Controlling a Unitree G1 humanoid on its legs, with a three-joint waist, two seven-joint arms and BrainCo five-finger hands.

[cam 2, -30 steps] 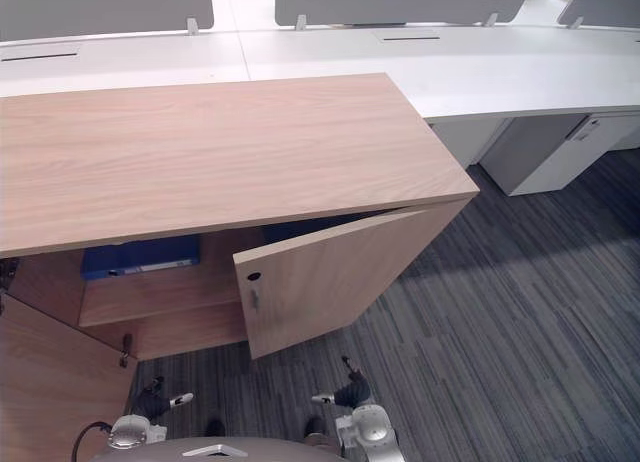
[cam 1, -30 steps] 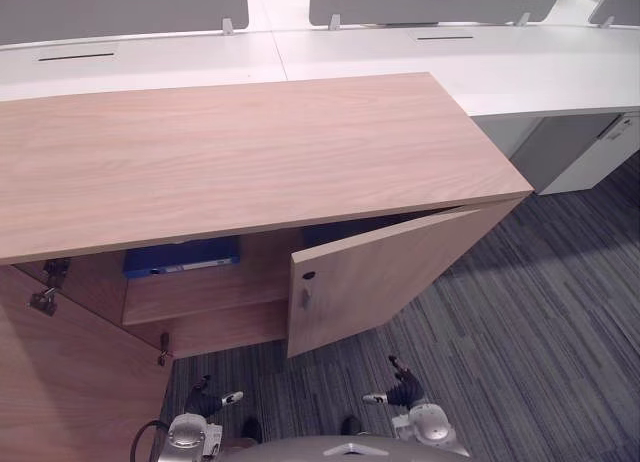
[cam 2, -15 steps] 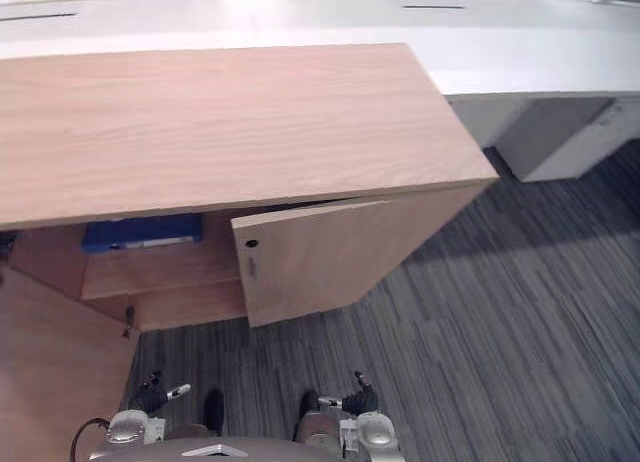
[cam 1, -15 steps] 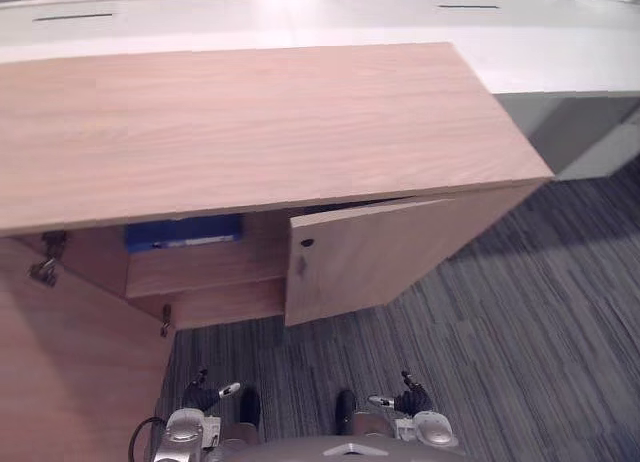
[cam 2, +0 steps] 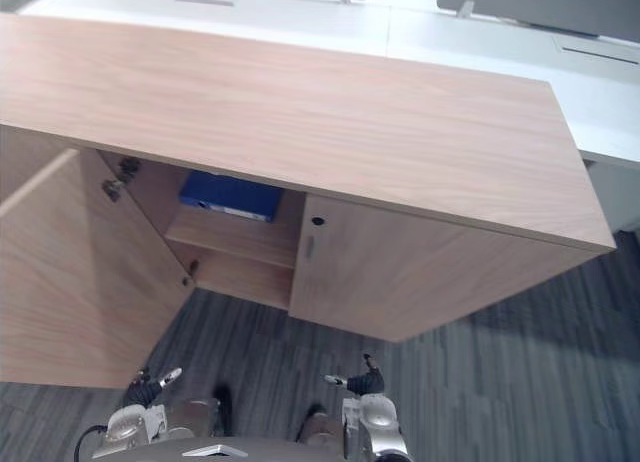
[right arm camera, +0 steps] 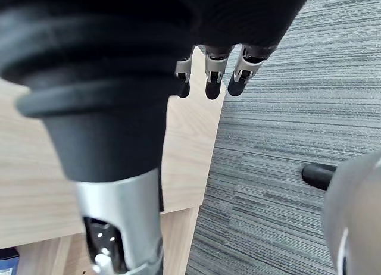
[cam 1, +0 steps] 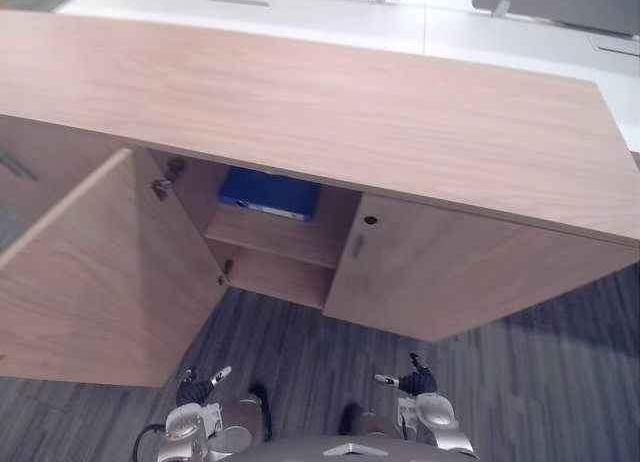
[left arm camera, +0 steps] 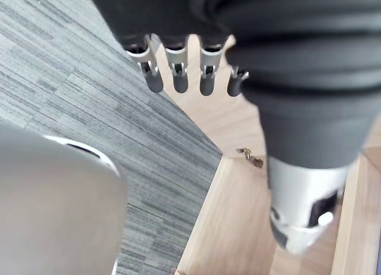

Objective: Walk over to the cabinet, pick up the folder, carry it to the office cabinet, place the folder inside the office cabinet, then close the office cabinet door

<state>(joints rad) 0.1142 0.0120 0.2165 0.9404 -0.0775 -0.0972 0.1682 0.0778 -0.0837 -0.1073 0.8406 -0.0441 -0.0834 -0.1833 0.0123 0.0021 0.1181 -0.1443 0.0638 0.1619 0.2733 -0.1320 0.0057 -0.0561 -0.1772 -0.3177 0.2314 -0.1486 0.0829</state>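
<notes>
A blue folder [cam 1: 270, 194] lies flat on the upper shelf inside the wooden cabinet [cam 1: 330, 112], in its open left half; the folder [cam 2: 230, 195] shows there in the right eye view too. The cabinet's left door [cam 1: 90, 272] stands swung wide open. Its right door [cam 1: 440, 272] looks flush with the front, or nearly so. My left hand [cam 1: 200, 390] and right hand [cam 1: 412, 382] hang low over the carpet, well short of the cabinet. Both are open and empty, with their fingers [left arm camera: 178, 75] [right arm camera: 212, 78] straight.
White desks [cam 1: 450, 32] with grey partition screens [cam 1: 560, 2] run behind the cabinet. Grey striped carpet [cam 1: 300, 352] lies between me and the cabinet front. The open left door juts out towards me on the left.
The camera has swung, so the cabinet's open left half and more of its left door now show. The right door, ajar before, now looks flush. Both hands still hang low.
</notes>
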